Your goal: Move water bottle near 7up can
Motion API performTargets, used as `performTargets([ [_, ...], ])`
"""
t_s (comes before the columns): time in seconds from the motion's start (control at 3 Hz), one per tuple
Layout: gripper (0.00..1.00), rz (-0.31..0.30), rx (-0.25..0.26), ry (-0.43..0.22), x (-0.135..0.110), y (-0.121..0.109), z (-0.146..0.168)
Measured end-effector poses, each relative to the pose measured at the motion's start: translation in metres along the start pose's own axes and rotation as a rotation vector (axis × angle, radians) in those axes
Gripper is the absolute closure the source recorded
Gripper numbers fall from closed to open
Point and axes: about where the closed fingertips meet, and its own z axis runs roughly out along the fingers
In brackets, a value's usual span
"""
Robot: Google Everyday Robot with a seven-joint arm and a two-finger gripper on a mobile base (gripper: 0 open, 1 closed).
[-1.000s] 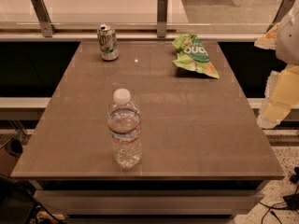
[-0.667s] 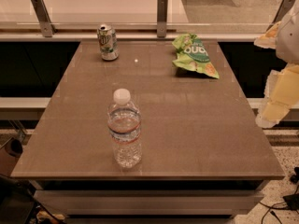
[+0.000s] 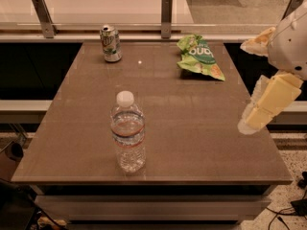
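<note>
Clear ribbed plastic water bottle with white cap and thin label band [image 3: 128,133] is standing upright on the brown, glossy rectangular table [image 3: 206,133], toward the front edge and a little left of centre. Small silver and green 7up can with metal top [image 3: 111,43] is sitting upright at the far left corner of the same tabletop, well apart from the bottle. Crumpled green snack bag [image 3: 199,56] is lying flat at the far right, apart from the can. The robot's cream and yellow gripper [image 3: 268,104] is hanging in the air off the table's right edge, angled downward and inward, touching nothing and carrying nothing; how wide the claw is set is not readable from this angle. Three grey metal posts [image 3: 166,16] are standing behind the table's rear edge.
</note>
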Motion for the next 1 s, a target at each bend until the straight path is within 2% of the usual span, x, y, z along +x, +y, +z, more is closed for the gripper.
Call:
performTargets([
  [1.0, 0.00, 0.067, -0.101, -0.504, -0.092, 0.032, 0.050],
])
